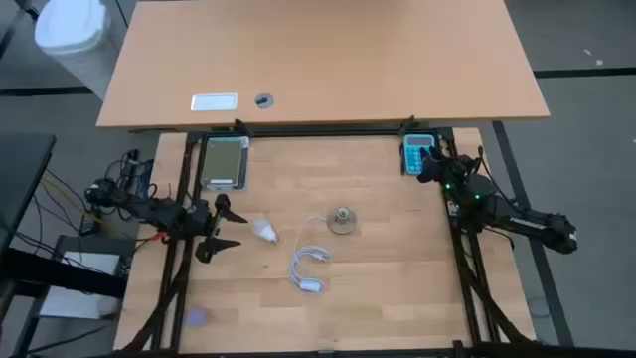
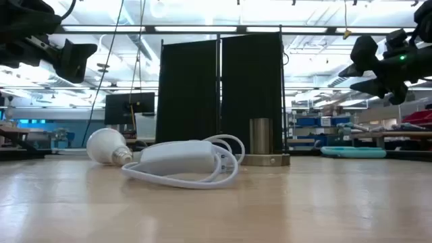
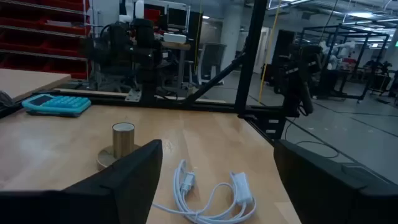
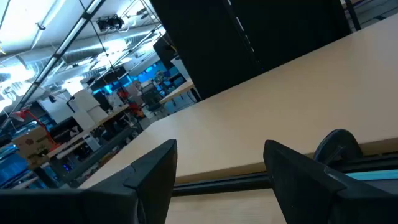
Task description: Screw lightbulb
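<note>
The white lightbulb (image 1: 264, 231) lies on its side on the wooden table, left of centre; in the low view the lightbulb (image 2: 106, 146) points its screw base toward the cable. The grey socket (image 1: 342, 219) stands upright near the middle, also seen as the socket (image 3: 122, 143). My left gripper (image 1: 233, 230) hovers open just left of the bulb, above the table, its fingers pointing toward the table's right edge. The bulb does not show in the left wrist view. My right gripper (image 1: 429, 165) is open at the far right, beside a teal calculator, with nothing between its fingers (image 4: 155, 177).
A coiled white cable (image 1: 309, 267) with its adapter lies near of the socket. A teal calculator (image 1: 417, 152) sits at the far right and a grey tablet-like device (image 1: 224, 162) at the far left. A raised wooden desk (image 1: 328, 60) overhangs the far edge.
</note>
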